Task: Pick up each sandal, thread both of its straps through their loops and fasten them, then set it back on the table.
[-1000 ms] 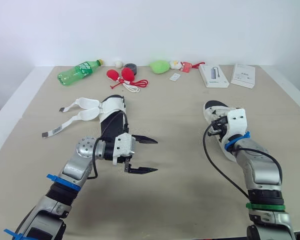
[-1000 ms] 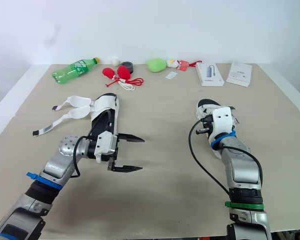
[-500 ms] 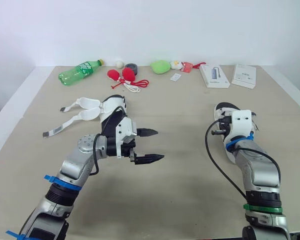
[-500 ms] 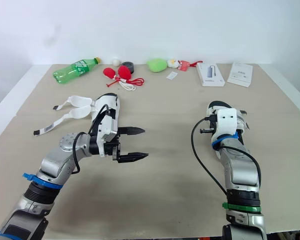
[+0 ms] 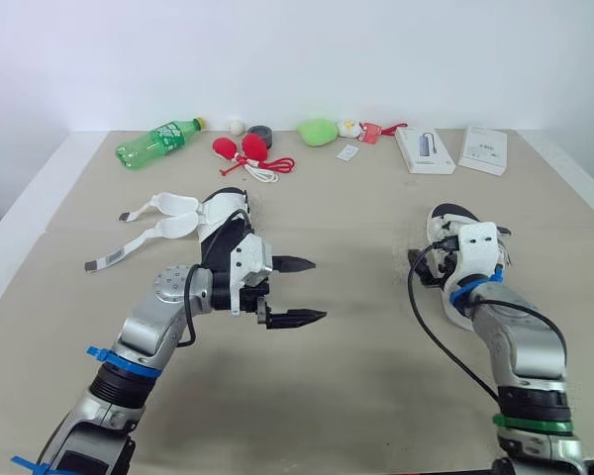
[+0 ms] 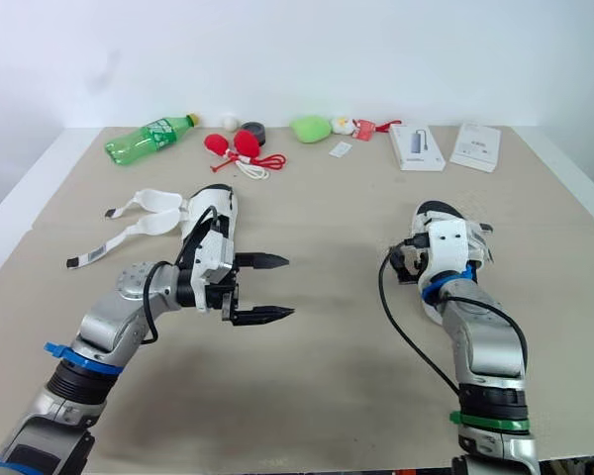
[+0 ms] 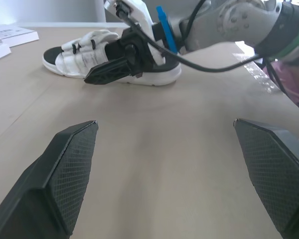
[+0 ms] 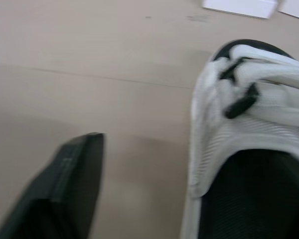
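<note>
Beige counter [image 5: 356,366] with two sandals and a back row of odds and ends.
An unstrapped sandal [image 5: 216,210] lies left, its straps splayed out; a strapped sandal [image 5: 444,218] lies right, well apart. Along the far edge: green bottle [image 5: 156,142], white ball [image 5: 237,127], grey tape roll [image 5: 259,133], red corded balls [image 5: 246,150], green lump [image 5: 317,132], small card [image 5: 346,152], two white boxes [image 5: 422,150].

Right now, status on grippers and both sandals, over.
Left gripper open, empty, hovering beside left sandal; its straps loose. Right gripper close beside right sandal, grasp unclear. Bottle at far edge, out of the way.
</note>
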Tool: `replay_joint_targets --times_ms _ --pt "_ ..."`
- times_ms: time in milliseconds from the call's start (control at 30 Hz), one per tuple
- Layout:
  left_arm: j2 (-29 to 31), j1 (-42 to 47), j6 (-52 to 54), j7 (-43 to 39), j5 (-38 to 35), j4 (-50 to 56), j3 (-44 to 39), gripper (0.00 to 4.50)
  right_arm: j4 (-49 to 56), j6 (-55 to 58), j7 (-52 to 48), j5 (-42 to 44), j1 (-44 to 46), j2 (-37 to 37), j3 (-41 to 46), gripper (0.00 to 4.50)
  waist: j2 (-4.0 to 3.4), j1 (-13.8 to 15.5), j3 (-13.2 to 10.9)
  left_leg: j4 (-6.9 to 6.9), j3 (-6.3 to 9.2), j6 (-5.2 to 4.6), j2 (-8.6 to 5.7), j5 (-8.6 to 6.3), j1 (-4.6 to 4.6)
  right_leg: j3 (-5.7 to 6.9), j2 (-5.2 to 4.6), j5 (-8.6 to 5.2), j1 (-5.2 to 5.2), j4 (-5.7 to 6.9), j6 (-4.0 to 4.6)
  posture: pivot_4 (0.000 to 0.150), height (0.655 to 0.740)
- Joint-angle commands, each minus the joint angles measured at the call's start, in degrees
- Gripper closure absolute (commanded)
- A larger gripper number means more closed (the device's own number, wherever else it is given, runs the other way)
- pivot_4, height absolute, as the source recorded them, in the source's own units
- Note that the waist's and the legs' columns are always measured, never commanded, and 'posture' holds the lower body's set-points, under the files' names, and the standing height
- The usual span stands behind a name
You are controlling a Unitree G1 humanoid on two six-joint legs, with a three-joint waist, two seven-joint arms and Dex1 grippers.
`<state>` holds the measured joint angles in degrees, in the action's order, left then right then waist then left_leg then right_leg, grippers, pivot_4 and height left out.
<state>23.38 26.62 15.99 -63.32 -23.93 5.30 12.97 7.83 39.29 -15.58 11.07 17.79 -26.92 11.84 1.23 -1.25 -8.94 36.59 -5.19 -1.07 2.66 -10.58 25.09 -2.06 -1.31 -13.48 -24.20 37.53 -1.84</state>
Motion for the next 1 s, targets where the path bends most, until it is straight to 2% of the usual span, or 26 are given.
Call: replay_joint_targets --times_ms 33,333,533,600,700,833,1000 --pt "-0.2 0.9 -1.8 -0.6 0.4 0.4 -0.2 0.0 5.8 4.1 -1.6 1.7 -0.2 -2.3 1.2 0.08 0.0 0.0 0.0 0.0 0.0 0.0 0.0 0.0 0.0 0.0 0.01 0.0 0.0 0.0 0.0 0.15 0.74" --pt "-0.4 0.5 -3.4 -1.6 1.5 -0.5 0.0 0.0 17.7 13.5 -10.8 7.9 -7.7 -10.9 3.3 0.08 0.03 0.0 0.0 0.0 0.01 0.0 -0.01 0.0 0.01 0.0 -0.01 -0.01 0.0 0.0 -0.01 0.15 0.74" --pt "-0.6 0.7 -4.4 -2.4 1.7 -1.3 0.3 0.0 21.8 4.4 -34.4 22.0 -13.8 -16.8 7.3 0.08 0.04 0.0 0.0 0.04 0.02 0.0 0.0 0.0 -0.03 -0.01 0.02 0.02 0.04 0.0 -0.06 0.15 0.74" --pt "-0.8 1.0 -4.8 -2.6 1.8 -1.8 0.3 0.0 21.2 -1.1 -42.1 24.4 -14.6 -17.7 7.1 0.08 0.05 0.0 0.0 0.04 0.08 0.0 0.0 0.0 -0.04 0.03 0.03 0.01 0.08 -0.01 -0.05 0.15 0.74" --pt "-1.5 1.4 -5.3 -1.4 2.3 -2.6 -0.1 0.0 17.3 -9.0 -48.2 24.2 -12.1 -17.3 4.5 0.08 0.06 -0.1 0.0 0.07 0.1 0.0 0.0 0.0 -0.05 0.05 0.04 0.02 0.1 -0.01 -0.07 0.15 0.74" --pt "-3.2 2.1 -5.2 4.4 5.2 -3.5 -1.0 0.0 4.6 -21.3 -54.7 19.0 -1.9 -14.4 -2.9 0.08 0.17 -0.2 0.0 0.28 0.15 -0.07 -0.05 0.03 -0.1 0.02 0.05 0.14 0.19 -0.05 0.08 0.15 0.74" --pt "-2.0 0.0 -3.4 13.3 9.6 -0.4 -3.3 0.0 -10.2 -30.1 -60.4 14.6 10.3 -10.5 -10.0 0.08 0.18 -0.1 -0.1 0.42 0.14 -0.13 -0.01 0.07 -0.13 -0.01 0.07 0.28 0.22 -0.06 0.22 0.15 0.74"
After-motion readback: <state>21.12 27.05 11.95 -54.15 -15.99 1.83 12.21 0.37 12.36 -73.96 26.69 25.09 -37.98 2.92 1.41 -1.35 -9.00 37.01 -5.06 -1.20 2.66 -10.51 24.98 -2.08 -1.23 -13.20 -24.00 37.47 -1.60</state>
